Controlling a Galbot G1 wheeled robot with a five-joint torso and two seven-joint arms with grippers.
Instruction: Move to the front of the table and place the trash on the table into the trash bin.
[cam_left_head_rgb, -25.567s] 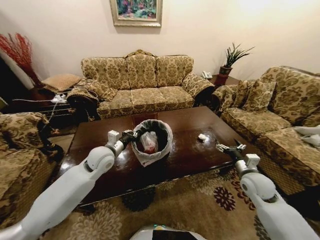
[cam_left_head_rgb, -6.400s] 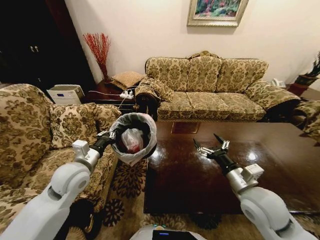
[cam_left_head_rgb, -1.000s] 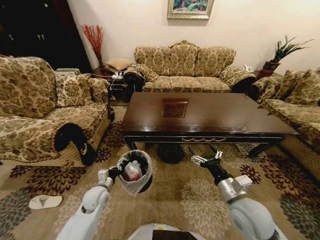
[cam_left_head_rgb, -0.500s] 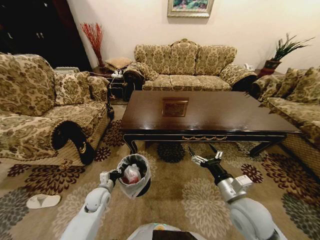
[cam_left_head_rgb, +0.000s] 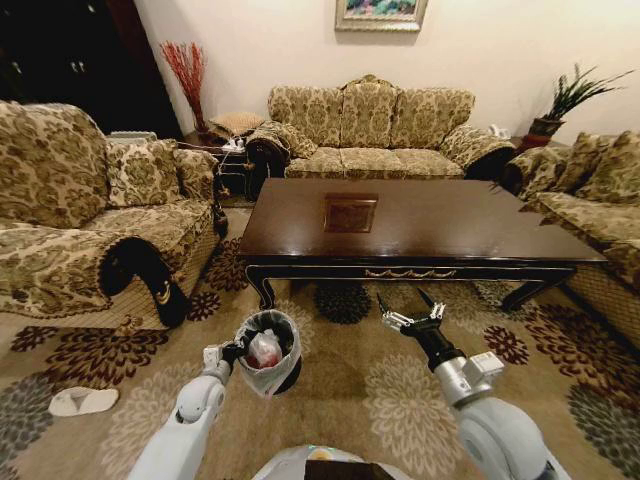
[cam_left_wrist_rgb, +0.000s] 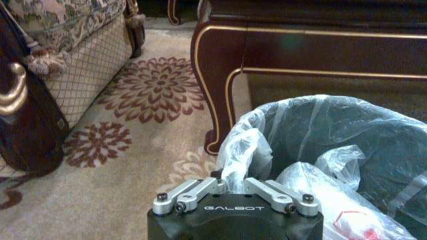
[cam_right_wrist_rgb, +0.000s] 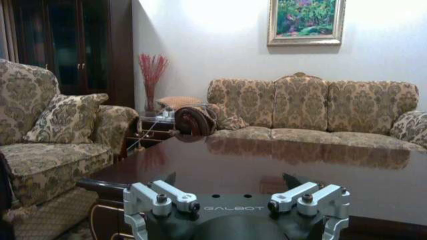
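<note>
The table (cam_left_head_rgb: 430, 235) of dark glossy wood stands ahead of me on the carpet, its long side facing me. My left gripper (cam_left_head_rgb: 234, 351) is shut on the rim of the trash bin (cam_left_head_rgb: 270, 349) and holds it low over the carpet, short of the table's left front leg (cam_left_wrist_rgb: 212, 75). Inside the bin's grey-white liner (cam_left_wrist_rgb: 313, 135) lies a pink-white plastic bag bundle (cam_left_head_rgb: 264, 348), part of the trash. My right gripper (cam_left_head_rgb: 409, 313) hovers open in front of the table's apron with nothing between its fingers. The right wrist view looks across the table top (cam_right_wrist_rgb: 280, 170).
Patterned sofas surround the table: one on the left (cam_left_head_rgb: 80, 230), one behind (cam_left_head_rgb: 370, 130), one on the right (cam_left_head_rgb: 590, 190). A white slipper (cam_left_head_rgb: 75, 400) lies on the floral carpet (cam_left_head_rgb: 400, 400) at the left. A potted plant (cam_left_head_rgb: 560, 100) stands in the far right corner.
Over the last second the whole picture has shifted slightly, so the camera moved. The bin in my left gripper is now much lower than earlier. Earlier the bin stood on the table.
</note>
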